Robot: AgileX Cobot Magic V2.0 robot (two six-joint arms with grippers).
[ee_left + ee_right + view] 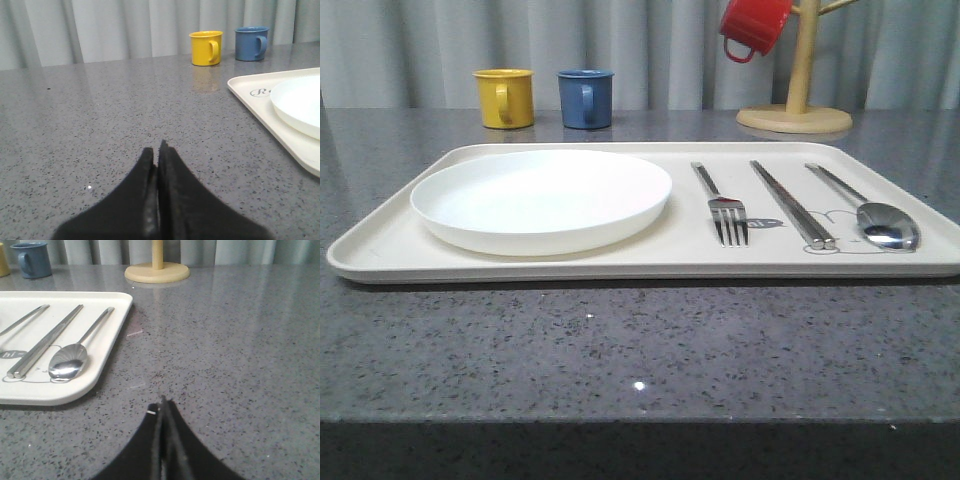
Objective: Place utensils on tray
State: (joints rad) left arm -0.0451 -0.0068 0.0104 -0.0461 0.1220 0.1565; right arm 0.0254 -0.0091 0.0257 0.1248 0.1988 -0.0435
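Observation:
The cream tray lies across the grey table. On its left half sits the round white plate. To the plate's right lie the fork, the pair of chopsticks and the spoon, side by side. My left gripper is shut with nothing in it, low over bare table to the left of the tray. My right gripper is shut and empty too, over the table to the right of the tray, near the spoon and chopsticks.
A yellow mug and a blue mug stand behind the tray. A wooden mug tree at the back right carries a red mug. Bare grey tabletop lies in front of the tray and on both sides.

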